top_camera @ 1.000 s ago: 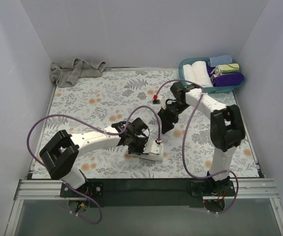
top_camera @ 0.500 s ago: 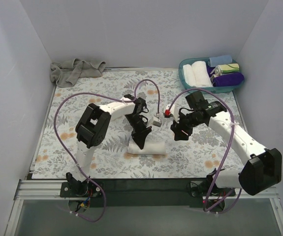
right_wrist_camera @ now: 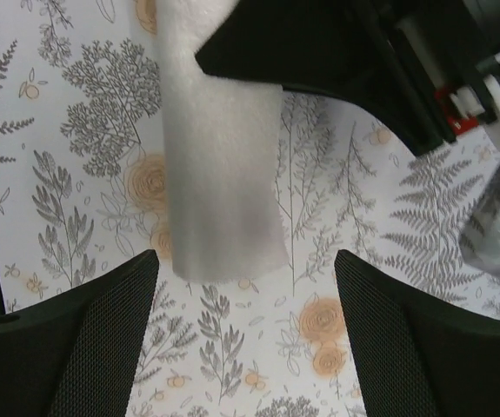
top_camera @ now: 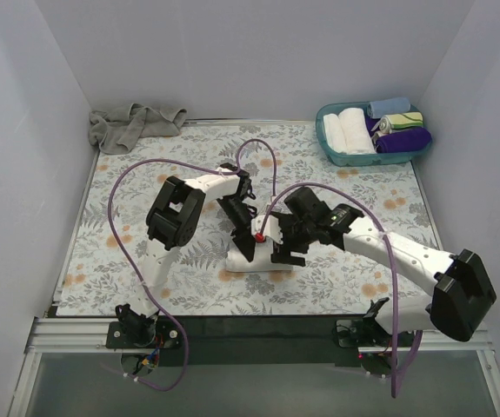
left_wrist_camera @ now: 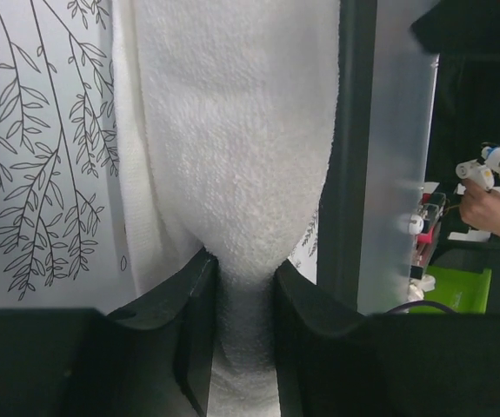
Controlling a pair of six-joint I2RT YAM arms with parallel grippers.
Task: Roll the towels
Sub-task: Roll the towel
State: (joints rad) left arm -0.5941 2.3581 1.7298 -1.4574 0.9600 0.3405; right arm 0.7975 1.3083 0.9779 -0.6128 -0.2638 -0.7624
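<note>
Two towels lie on the floral-printed surface (top_camera: pixel 163 165); the white terry-cloth towel (top_camera: pixel 263 261), gathered into a thick, narrow bundle, rests near the front middle between the two arms; the grey-beige terry towel (top_camera: pixel 132 124) sits crumpled in the far left corner, well apart from both arms.

The left pincer (top_camera: pixel 244 248) reaches down onto the left part of the white bundle; in its wrist view the black fingers (left_wrist_camera: pixel 193 321) are closed on the cloth, which is squeezed thin between them and widens out beyond the tips; layered edges of the cloth show along one side, lying on the leaf print.

The right pincer (top_camera: pixel 284 252) hangs over the bundle's right end, just beside the left pincer; in its own wrist view the jaws stand wide apart, with the squared end of the white terry-cloth towel lying about level with the fingertips and bare print showing on either side of it; it grips nothing, and whether a finger brushes the cloth I cannot tell.

The teal plastic basket (top_camera: pixel 322 122) stands in the far right corner; it holds rolled cloths (top_camera: pixel 345 130) in white, blue, green stripe and purple, packed side by side.
</note>
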